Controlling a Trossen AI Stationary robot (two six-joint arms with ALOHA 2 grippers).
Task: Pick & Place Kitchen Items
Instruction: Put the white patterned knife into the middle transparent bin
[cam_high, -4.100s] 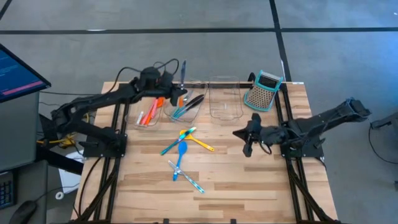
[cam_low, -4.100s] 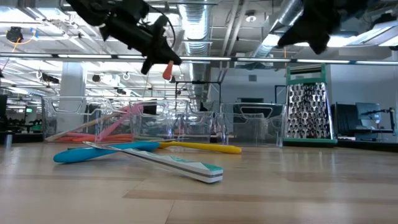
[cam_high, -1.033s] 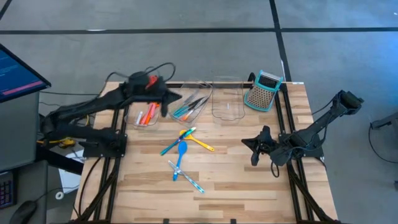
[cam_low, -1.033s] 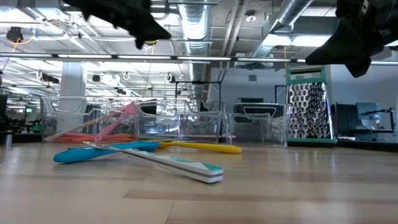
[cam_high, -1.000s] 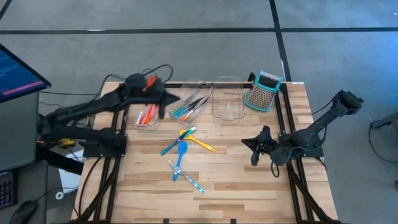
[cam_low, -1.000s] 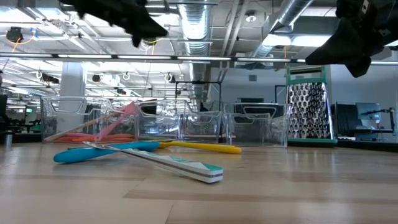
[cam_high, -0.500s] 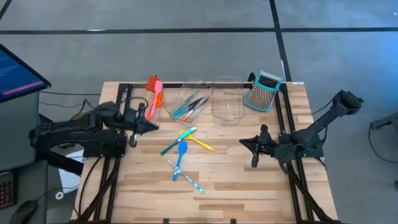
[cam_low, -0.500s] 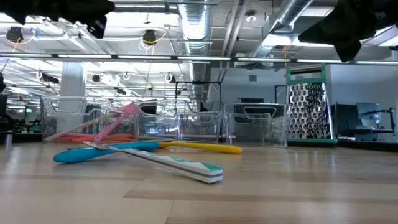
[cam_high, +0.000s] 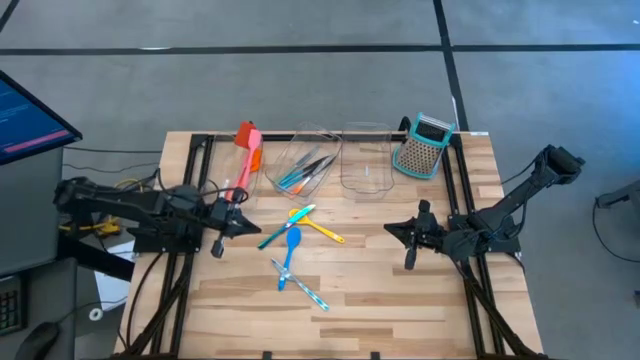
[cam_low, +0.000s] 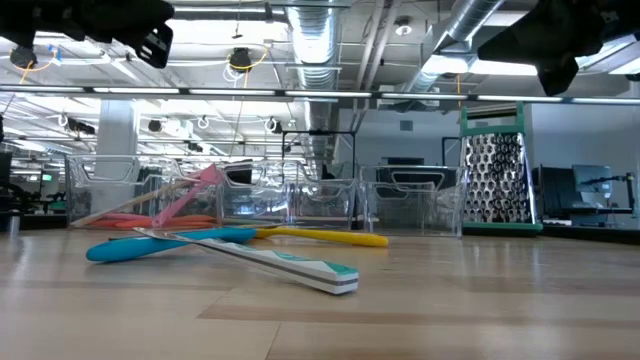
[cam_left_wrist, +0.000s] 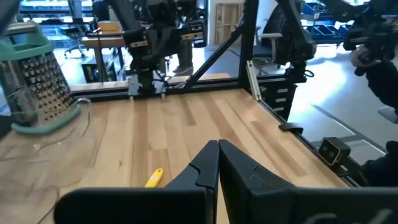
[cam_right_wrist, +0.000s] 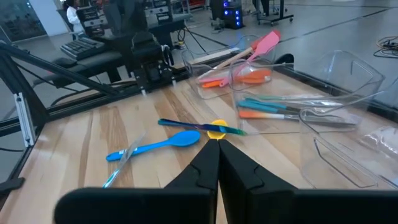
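Several kitchen items lie loose mid-table: a yellow spoon, a teal knife, a blue spoon and a teal-and-white piece. Orange spatulas lie in the left bin, and a red spatula leans out over its far end. Teal utensils lie in the tilted middle bin. My left gripper hangs shut and empty left of the loose spoons. My right gripper hangs shut and empty to their right.
A third clear bin and a teal-and-grey box grater stand at the far right. Black frame rails run along both table sides. Bare wood lies toward the near edge. A monitor stands off the table's left.
My left gripper has drawn back from above the bins toward the table's left and near edges, sinking and levelling out, shut again and now empty. My right gripper has tipped up a little in place. An orange-handled utensil has gone into the middle bin.
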